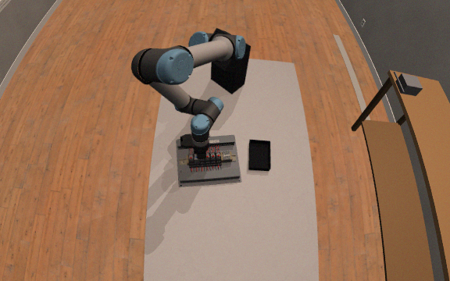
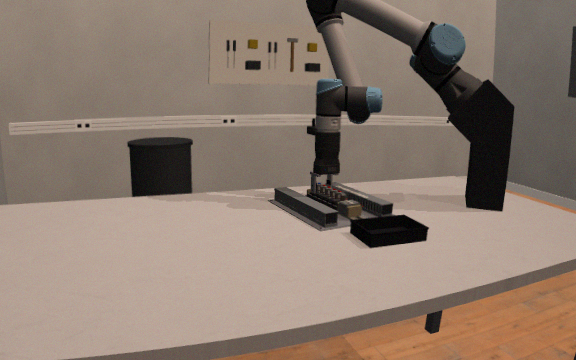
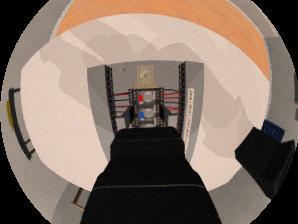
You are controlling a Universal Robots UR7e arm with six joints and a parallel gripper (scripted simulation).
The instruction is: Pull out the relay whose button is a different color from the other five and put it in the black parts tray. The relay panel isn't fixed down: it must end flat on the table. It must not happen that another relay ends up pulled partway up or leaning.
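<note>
The relay panel (image 1: 225, 172) (image 2: 340, 223) (image 3: 97, 90) lies flat on the table with a row of relays between two ducts. A relay with a blue button (image 3: 141, 115) sits in the row; the relay beside it has a red button (image 3: 140, 98). Other red buttons show in the exterior view. My gripper (image 2: 321, 182) (image 3: 146, 110) is open and points straight down, with one finger on each side of the blue-button relay in the wrist view. How deep the fingertips reach is hard to tell. The black parts tray (image 1: 259, 169) (image 2: 398, 237) is empty and stands beside the panel.
A beige block (image 2: 350, 209) (image 3: 145, 75) sits at the row's end nearer the tray. The long ducts (image 2: 305, 205) (image 3: 109, 95) stand up along both sides of the row. Red and black wires (image 3: 172, 95) run between the relays and ducts.
</note>
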